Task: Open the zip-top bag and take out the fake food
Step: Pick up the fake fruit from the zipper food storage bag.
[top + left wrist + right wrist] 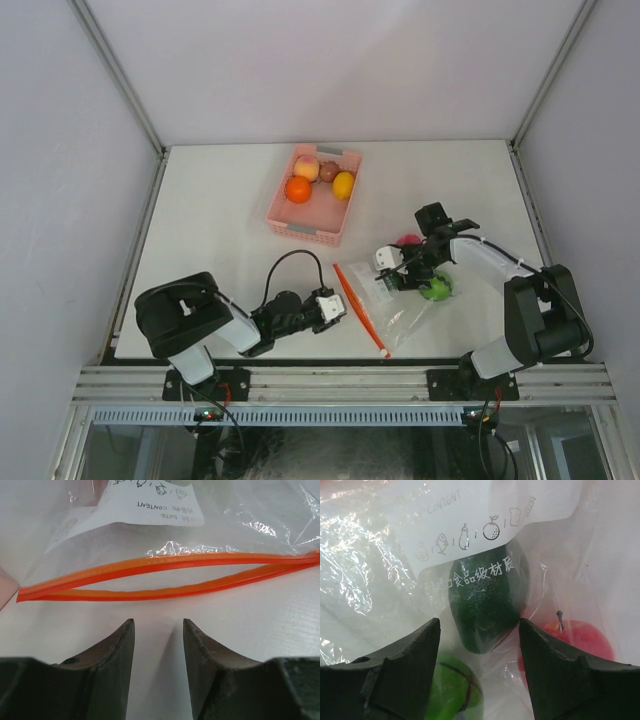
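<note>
The zip-top bag (400,305) lies flat on the table, its orange zipper strip (170,575) parted into a narrow slit. My left gripper (159,625) stands open just short of that strip, with nothing between its fingers; from above the left gripper (340,307) is at the bag's left edge. My right gripper (479,625) hovers open over the bag. Through the plastic I see fake food: a dark green avocado (487,602) just beyond the fingertips, a light green fruit (455,690) and a red apple (580,640). The right gripper (398,277) is over the bag's upper end.
A pink slotted basket (300,228) stands at the back centre, holding an orange (298,189), a peach-coloured fruit (306,167), a brown one (328,171) and a yellow one (343,185). White walls close in the table on three sides.
</note>
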Motion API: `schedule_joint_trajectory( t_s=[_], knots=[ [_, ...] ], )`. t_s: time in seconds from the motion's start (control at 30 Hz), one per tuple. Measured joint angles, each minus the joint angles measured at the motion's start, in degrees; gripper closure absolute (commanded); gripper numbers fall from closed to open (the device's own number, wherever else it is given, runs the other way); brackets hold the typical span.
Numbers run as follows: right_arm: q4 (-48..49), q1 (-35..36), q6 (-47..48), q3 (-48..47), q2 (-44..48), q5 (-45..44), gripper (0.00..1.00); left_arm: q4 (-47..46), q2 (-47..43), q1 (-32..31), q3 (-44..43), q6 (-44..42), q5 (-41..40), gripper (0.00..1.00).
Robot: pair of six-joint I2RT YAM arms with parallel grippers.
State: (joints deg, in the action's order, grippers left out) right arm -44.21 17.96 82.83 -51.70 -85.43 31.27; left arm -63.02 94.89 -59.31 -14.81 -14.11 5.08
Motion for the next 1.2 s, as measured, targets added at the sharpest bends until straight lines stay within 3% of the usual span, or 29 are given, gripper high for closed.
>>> schedule_joint_trajectory(
  t_s=[0.33, 0.7, 0.87, 1.2],
  knots=[
    [0.7, 2.6, 0.9, -0.3, -1.9, -2.0, 0.61, -1.1, 2.0, 0.0, -3.7, 0.6, -1.7, 0.47],
    [0.4, 4.6, 1.1, -0.4, -2.4, -1.2, 0.77, -5.8, 7.1, 0.0, -4.5, 2.5, -1.4, 0.3],
    [-1.3, 4.6, 0.8, -2.1, -2.8, 0.6, 0.81, -7.9, 8.7, 0.0, -5.1, 3.1, -1.6, 0.24],
    [-2.3, 5.4, -1.9, -4.0, -5.6, 2.2, 0.8, -10.6, 12.9, 0.1, -9.6, 2.9, -3.2, 0.24]
  ],
)
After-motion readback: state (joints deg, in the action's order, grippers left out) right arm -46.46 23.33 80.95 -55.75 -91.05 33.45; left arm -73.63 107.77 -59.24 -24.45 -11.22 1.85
